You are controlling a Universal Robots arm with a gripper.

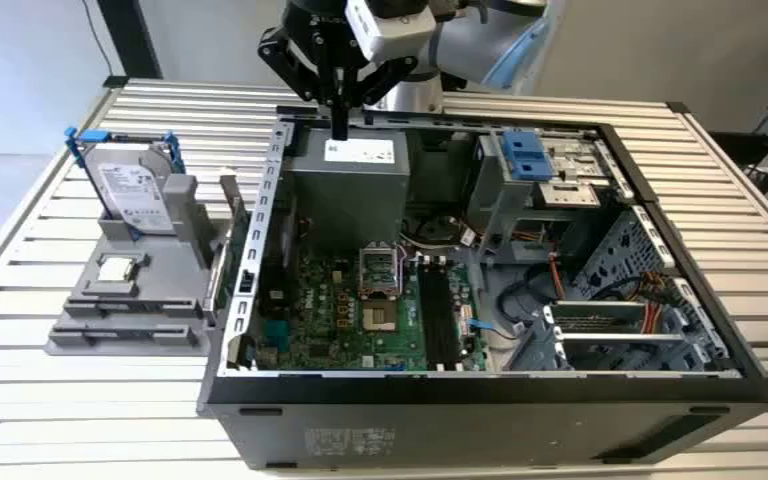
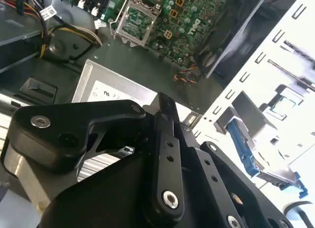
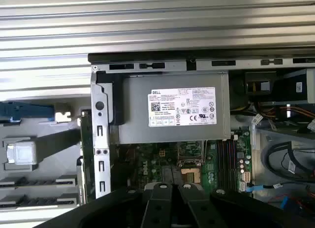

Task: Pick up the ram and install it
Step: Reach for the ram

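Near end of the case: motherboard (image 1: pixel 337 315), its dark memory slots (image 1: pixel 438 310) look unfilled. The ram (image 1: pixel 231 212) stands on edge in the grey holder (image 1: pixel 131 300), just outside the case wall on the exterior view's left, untouched. Far end: gripper (image 1: pixel 340 128) hangs above the power supply (image 1: pixel 351 175), fingers closed together on nothing. A good pick likely needs them opened, squared to the stick's flat faces and gripping mid-length so it won't tilt.

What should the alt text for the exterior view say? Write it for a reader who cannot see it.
A robot gripper hangs, shut, over the power supply of an open computer case on a slatted table, green motherboard exposed. On the exterior view's left, a gray fixture holds a hard drive in a blue frame.
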